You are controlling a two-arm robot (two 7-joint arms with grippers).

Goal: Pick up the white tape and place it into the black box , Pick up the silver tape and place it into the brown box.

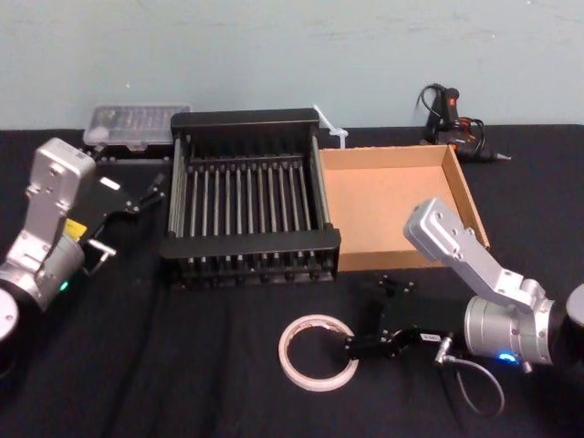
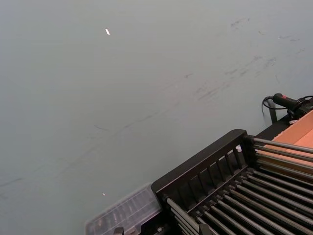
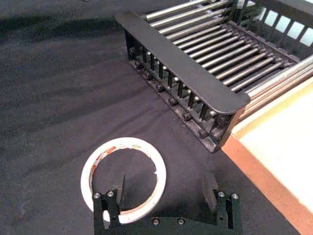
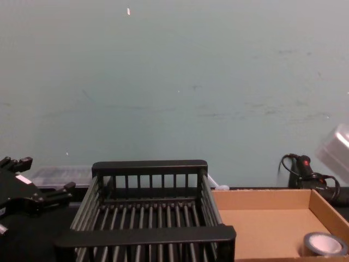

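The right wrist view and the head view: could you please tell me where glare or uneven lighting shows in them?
Right wrist view: the shallow tan cardboard box's floor is washed nearly white, the metal bars of the black slatted plastic crate gleam, and the black cloth shows light and dark bands. Head view: the clear plastic case glints, while that box's floor looks evenly lit.

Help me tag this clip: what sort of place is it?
Probably a lab workbench: black table against a bare wall, glue gun and clear parts case behind, right gripper at the white tape.
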